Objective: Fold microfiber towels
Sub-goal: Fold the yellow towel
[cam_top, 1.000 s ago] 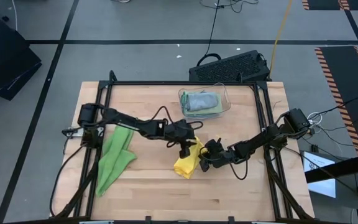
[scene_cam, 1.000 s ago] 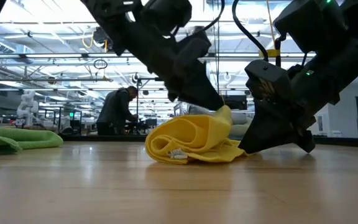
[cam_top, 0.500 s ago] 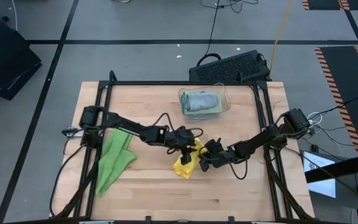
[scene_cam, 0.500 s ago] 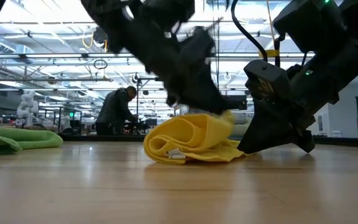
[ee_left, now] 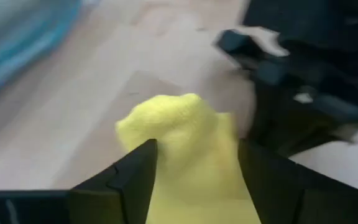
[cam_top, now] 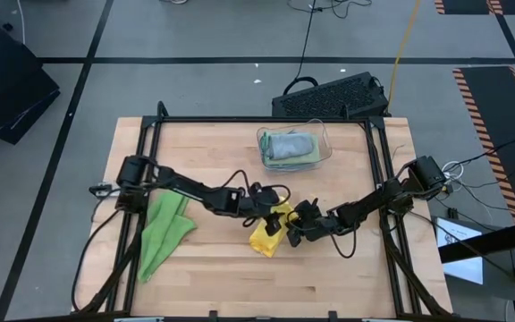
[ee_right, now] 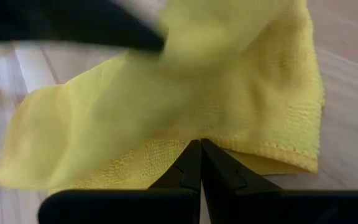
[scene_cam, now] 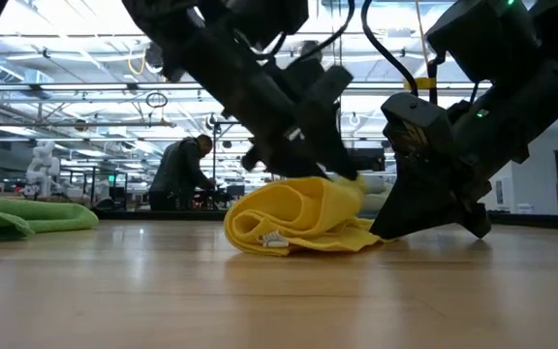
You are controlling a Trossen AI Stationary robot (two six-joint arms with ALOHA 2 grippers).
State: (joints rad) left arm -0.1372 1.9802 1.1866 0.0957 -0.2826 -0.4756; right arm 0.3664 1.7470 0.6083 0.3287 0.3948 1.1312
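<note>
The yellow towel (cam_top: 264,238) lies bunched and partly folded on the wooden table, near its middle. It also shows in the low view (scene_cam: 294,221). My left gripper (cam_top: 274,218) is low over its far side and open around a raised fold. My right gripper (cam_top: 292,231) is at the towel's right side, low at the table, shut on its edge. A bright green towel (cam_top: 164,228) lies crumpled at the table's left. Grey and sage green towels lie in the clear bin (cam_top: 294,148) at the far middle. My left gripper has a raised fold of the yellow towel (ee_left: 188,134) between its two open fingers, slanting down from the table's left and far side. The fold has several layers. The rest of the towel lies slack on the table below it. My right gripper pinches the yellow towel's edge (ee_right: 229,152) between its shut fingertips, coming low from the table's right. The held edge lies at table height, with a folded-over layer (ee_right: 166,93) beyond it. How many layers it has, I cannot tell.
The black frame rails run along the table's left and right sides (cam_top: 378,179). Bare wood lies along the near edge (cam_top: 266,286). A person stands far off in the room behind the table (scene_cam: 182,174).
My left gripper has gone down slightly and opened wider around the fold of the yellow towel. The fold's peak now sits lower. My right gripper has kept still on the edge.
</note>
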